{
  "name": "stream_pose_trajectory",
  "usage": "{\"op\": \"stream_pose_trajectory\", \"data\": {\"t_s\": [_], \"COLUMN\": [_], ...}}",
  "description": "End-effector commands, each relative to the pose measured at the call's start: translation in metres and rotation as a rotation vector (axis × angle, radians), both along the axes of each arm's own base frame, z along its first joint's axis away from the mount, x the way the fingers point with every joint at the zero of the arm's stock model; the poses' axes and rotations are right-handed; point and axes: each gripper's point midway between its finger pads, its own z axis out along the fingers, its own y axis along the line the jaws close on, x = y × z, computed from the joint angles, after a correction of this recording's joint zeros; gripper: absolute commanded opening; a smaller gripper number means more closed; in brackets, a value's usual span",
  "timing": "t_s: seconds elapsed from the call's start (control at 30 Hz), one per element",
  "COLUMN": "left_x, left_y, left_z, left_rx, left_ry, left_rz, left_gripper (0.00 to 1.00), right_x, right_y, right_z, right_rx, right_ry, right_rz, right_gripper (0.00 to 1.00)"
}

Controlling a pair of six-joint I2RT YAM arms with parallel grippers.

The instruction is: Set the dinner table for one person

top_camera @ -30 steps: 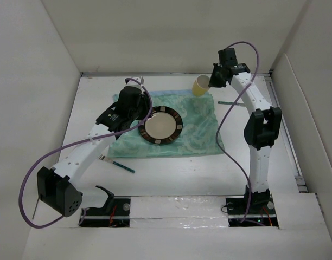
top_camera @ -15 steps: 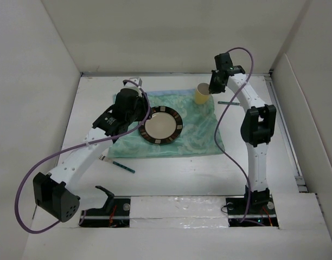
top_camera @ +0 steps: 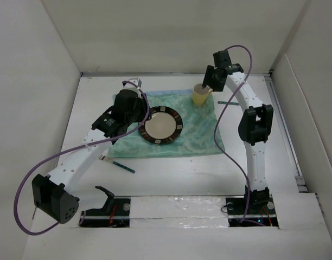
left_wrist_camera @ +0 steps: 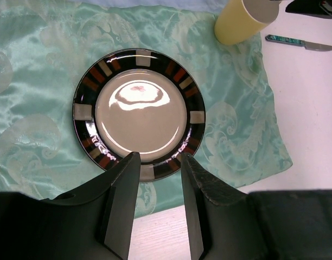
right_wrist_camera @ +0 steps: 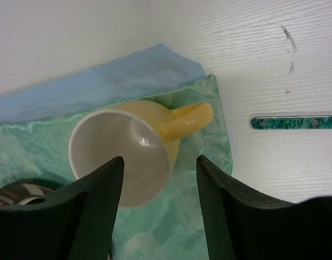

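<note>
Right gripper (right_wrist_camera: 159, 162) is spread wide over the yellow mug (right_wrist_camera: 112, 157), not gripping it. Left gripper (left_wrist_camera: 159, 162) hangs narrow and empty above the plate (left_wrist_camera: 140, 116), all on the green placemat (left_wrist_camera: 236, 124) mid dinner table (top_camera: 171, 179).

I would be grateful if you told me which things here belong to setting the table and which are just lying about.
Belongs to the job: dinner table, green placemat, banded plate, yellow mug, teal-handled knife, teal-handled utensil off the placemat's near-left corner.
Just lying about: blue cloth peeping from under the placemat's far edge (perhaps a napkin), black hooked part at the table's near edge.
</note>
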Motion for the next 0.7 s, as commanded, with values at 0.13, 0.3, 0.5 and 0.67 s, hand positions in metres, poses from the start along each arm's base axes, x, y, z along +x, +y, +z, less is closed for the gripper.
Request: {"op": "stream_pose_trajectory", "data": {"t_s": [0.13,0.3,0.5,0.67], "left_x": [0.006,0.009,0.013,0.015], "left_y": [-0.003,-0.005,-0.011,-0.015], "left_z": [0.016,0.019,0.013,0.013], "left_rx": [-0.021,-0.028,-0.027,-0.029], "left_ry": [-0.049,-0.061,-0.048,-0.044], "left_rz": [-0.001,-0.006,-0.024,-0.036], "left_gripper": [0.33,0.33,0.33,0.33], "right_x": [0.011,-0.009,-0.017,0.006], "right_y": [-0.028,-0.106,-0.133,-0.133], "right_z": [0.117,0.080,0.009,-0.027], "right_rx": [0.165,0.174,0.117,0.099], "right_ry": [-0.265,-0.236,-0.080,-0.015], "right_rz": [-0.038,-0.239,-0.319,-0.297], "right_gripper": [0.49,0.00,0.03,0.00]}}
